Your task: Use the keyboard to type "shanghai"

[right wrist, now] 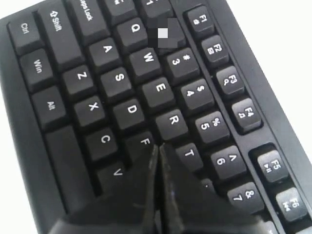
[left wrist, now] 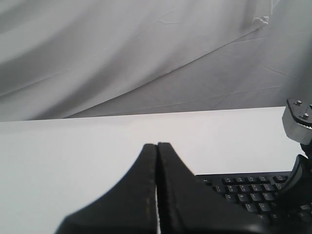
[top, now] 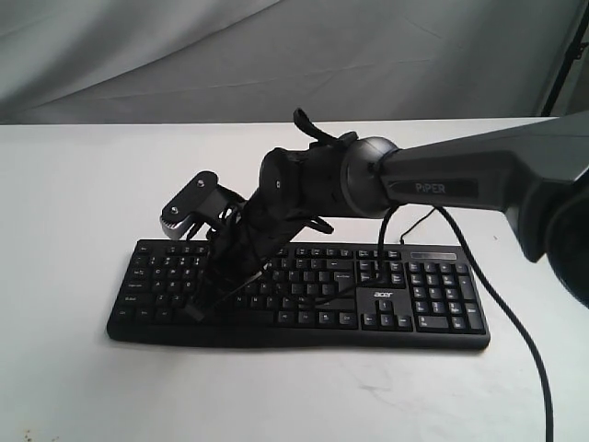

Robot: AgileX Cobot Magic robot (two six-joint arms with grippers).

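The right gripper (right wrist: 158, 148) has its fingers pressed together into one narrow tip, poised over the left half of the keyboard (top: 433, 295), just by the F key (right wrist: 145, 142); whether it touches a key cannot be told; the S key (right wrist: 118, 78) lies two keys further along the same row, toward the Caps Lock end; the left gripper (left wrist: 157, 146), likewise closed on nothing, hangs off the keyboard's end, so the right arm is the nearer; the keyboard is long, black, white-lettered, its long axis running across the white table (top: 74, 184).
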